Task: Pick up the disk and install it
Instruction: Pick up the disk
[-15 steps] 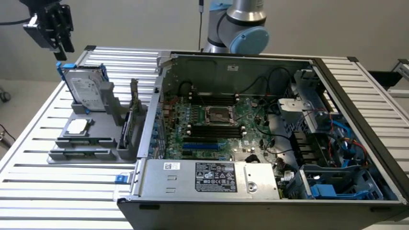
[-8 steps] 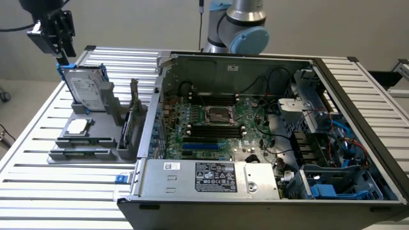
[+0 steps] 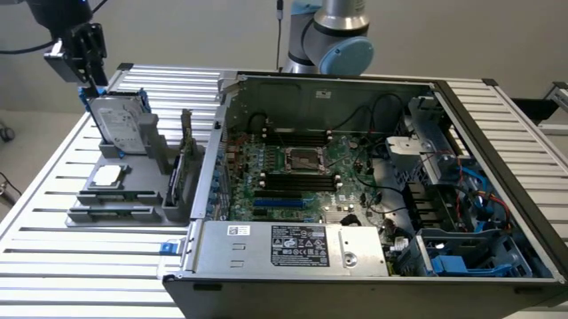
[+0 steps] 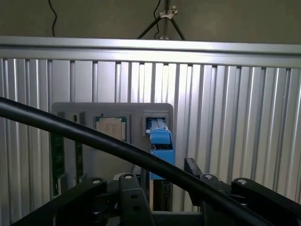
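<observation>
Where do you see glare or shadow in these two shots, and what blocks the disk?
Exterior view: the slatted table shines, the computer case is shadowed inside. Wrist view: uneven light on the slats, dim wall beyond, a black cable crossing in front of the disk.

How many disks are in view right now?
1. The disk stands upright in the grey holder at the exterior view's left, just under the gripper. More may be hidden in the bays of the case.
</observation>
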Available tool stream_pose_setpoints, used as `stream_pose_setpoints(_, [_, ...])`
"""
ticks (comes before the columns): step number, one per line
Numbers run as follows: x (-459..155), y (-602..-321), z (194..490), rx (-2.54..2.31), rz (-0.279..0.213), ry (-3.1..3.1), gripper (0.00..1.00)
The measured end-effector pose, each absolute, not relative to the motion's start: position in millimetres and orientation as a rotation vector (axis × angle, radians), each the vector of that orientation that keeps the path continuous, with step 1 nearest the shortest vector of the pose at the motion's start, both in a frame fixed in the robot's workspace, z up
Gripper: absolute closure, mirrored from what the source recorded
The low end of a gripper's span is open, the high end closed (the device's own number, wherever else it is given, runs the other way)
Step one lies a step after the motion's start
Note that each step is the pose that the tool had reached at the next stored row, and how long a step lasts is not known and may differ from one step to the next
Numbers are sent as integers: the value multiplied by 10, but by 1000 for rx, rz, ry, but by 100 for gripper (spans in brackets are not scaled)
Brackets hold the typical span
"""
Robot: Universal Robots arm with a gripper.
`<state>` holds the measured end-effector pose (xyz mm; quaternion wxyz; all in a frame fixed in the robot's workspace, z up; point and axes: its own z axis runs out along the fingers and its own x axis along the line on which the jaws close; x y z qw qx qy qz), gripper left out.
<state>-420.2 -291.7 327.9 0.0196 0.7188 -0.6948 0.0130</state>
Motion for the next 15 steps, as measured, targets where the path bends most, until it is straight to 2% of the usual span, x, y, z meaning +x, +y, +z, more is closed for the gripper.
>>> stream_pose_setpoints(15, [-4202,-2956,3006,2254,41,-2132,52])
